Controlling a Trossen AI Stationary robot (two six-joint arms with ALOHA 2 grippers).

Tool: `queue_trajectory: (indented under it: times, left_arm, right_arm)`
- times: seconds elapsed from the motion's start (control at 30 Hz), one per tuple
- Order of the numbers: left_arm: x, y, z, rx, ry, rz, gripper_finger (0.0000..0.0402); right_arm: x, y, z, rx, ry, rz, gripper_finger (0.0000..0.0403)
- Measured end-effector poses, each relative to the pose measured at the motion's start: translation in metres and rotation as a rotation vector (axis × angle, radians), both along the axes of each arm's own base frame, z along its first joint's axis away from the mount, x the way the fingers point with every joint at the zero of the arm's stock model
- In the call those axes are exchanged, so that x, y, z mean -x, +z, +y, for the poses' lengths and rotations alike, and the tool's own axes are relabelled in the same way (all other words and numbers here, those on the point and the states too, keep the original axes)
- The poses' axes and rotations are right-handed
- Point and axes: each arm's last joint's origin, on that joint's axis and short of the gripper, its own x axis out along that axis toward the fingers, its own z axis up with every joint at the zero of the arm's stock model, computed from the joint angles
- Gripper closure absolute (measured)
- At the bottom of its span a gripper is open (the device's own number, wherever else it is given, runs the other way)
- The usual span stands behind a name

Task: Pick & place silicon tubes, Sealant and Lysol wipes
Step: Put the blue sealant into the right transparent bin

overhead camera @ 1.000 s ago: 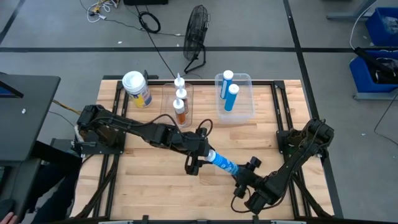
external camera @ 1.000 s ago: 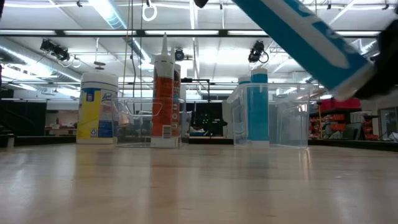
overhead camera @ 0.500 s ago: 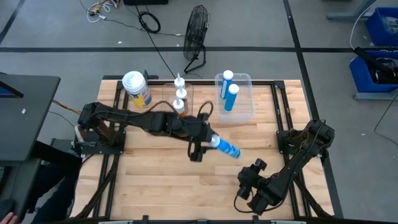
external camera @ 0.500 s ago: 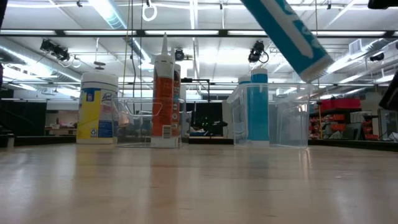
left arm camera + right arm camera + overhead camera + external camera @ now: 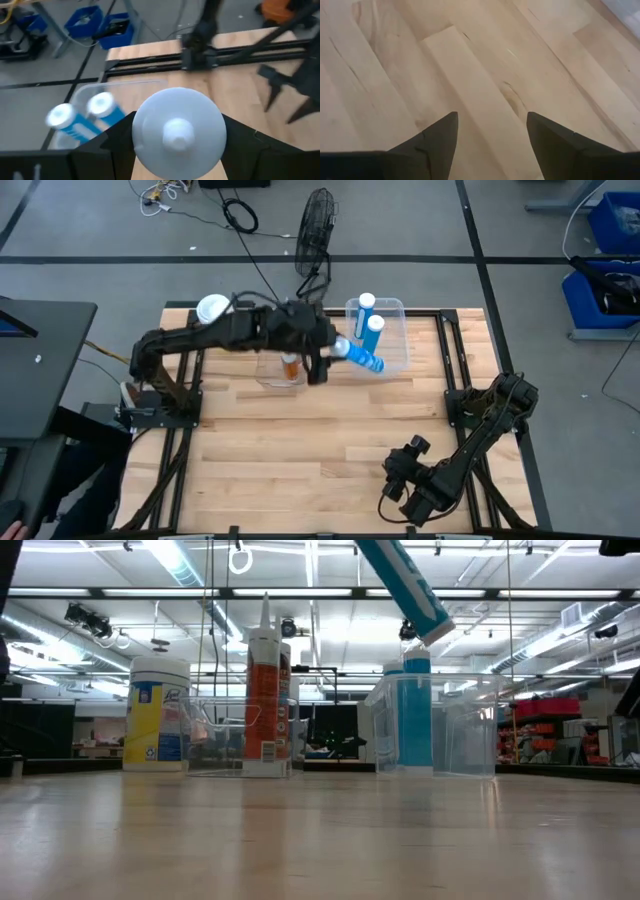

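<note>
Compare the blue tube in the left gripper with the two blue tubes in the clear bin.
The held tube hangs tilted in the air, clamped by the left gripper; the bin tubes stand upright inside the clear bin, untouched. All three share blue bodies.

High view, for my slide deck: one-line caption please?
Left gripper carries a blue tube toward the clear bin.

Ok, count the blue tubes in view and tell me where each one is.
3. Two blue tubes stand upright in the clear bin: one farther back, one nearer. The third tube is tilted in the left hand, at the bin's left edge. More may be hidden.
</note>
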Motion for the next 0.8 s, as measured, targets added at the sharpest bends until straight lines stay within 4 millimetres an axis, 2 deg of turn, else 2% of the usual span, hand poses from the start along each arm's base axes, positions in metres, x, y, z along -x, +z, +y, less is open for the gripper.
queue_trajectory:
  times: [0.2, 0.43, 0.67, 0.8]
  left_arm:
    - [0.005, 0.011, 0.031, 0.059, 0.02, -0.02, 0.0173]
    - [-0.002, 0.011, 0.057, 0.1, 0.049, 0.045, 0.0173]
    - [-0.024, 0.001, 0.067, 0.1, 0.054, 0.126, 0.0173]
    - [-0.025, 0.0, 0.062, 0.09, 0.035, 0.184, 0.0173]
  right_arm:
    - [0.001, -0.003, -0.001, -0.007, -0.015, -0.006, 0.0163]
    - [-0.001, -0.003, 0.0, -0.021, -0.016, -0.038, 0.0163]
    - [-0.002, -0.003, 0.001, -0.017, -0.015, -0.053, 0.0163]
    - [-0.002, -0.001, 0.0, 0.048, -0.001, -0.113, 0.0163]
